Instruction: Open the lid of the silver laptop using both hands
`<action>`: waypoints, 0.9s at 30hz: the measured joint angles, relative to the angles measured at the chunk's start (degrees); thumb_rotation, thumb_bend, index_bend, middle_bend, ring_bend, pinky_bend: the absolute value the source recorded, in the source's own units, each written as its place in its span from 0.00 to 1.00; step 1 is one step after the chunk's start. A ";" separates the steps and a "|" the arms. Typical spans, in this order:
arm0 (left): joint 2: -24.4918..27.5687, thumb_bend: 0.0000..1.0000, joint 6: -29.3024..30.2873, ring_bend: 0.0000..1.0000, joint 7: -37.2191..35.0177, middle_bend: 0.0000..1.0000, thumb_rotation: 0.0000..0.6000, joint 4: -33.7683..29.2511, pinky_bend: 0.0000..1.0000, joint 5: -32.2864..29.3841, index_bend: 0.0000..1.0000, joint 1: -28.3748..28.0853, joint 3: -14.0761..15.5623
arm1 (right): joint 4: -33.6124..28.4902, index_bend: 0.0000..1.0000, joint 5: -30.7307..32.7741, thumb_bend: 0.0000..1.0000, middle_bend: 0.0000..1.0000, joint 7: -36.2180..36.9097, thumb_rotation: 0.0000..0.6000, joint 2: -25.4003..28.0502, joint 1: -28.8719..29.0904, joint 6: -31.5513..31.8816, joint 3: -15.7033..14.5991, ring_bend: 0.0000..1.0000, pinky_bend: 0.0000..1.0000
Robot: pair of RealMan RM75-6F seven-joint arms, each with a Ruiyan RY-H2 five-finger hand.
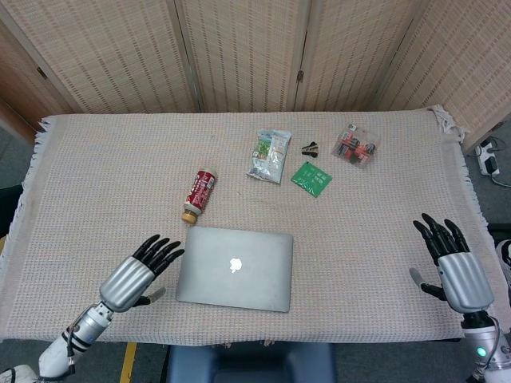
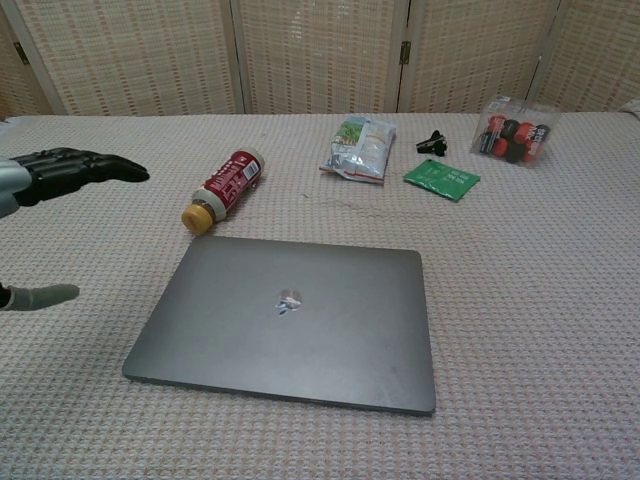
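Observation:
The silver laptop lies flat on the cloth near the front edge, lid down, logo facing up; the chest view shows the same laptop filling the middle. My left hand hovers just left of its left edge, fingers apart and stretched toward it, holding nothing; in the chest view the left hand enters from the left border. My right hand stays far off at the table's right front corner, fingers spread and empty.
A red bottle lies on its side just behind the laptop's left corner. Further back are a snack packet, a black clip, a green card and a clear bag of batteries. A folding screen stands behind the table.

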 measured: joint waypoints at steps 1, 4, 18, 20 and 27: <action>-0.50 0.32 -0.89 0.00 0.20 0.09 1.00 -0.09 0.00 0.31 0.09 -0.71 0.09 | 0.03 0.00 0.05 0.35 0.05 0.18 1.00 -0.12 0.00 -0.06 0.05 0.12 0.00; -2.75 0.32 -3.92 0.00 1.46 0.09 1.00 -0.44 0.00 0.75 0.09 -2.96 0.20 | 0.35 0.00 0.03 0.35 0.05 0.80 1.00 -0.69 0.05 -0.43 0.16 0.12 0.00; -14.95 0.33 -14.43 0.00 9.00 0.09 1.00 0.90 0.00 -4.24 0.08 -9.85 -0.89 | 0.77 0.00 -0.43 0.35 0.05 1.14 1.00 -1.34 0.04 -0.98 0.53 0.12 0.00; -16.34 0.33 -15.36 0.00 10.16 0.09 1.00 1.60 0.00 -5.58 0.08 -10.38 -1.22 | 0.96 0.00 -0.45 0.35 0.05 1.46 1.00 -1.44 0.00 -1.00 0.55 0.12 0.00; -20.13 0.33 -17.75 0.00 15.58 0.09 1.00 3.61 0.00 -9.60 0.08 -11.55 -2.02 | 1.58 0.00 -0.38 0.35 0.05 1.97 1.00 -1.65 -0.13 -1.19 0.65 0.12 0.00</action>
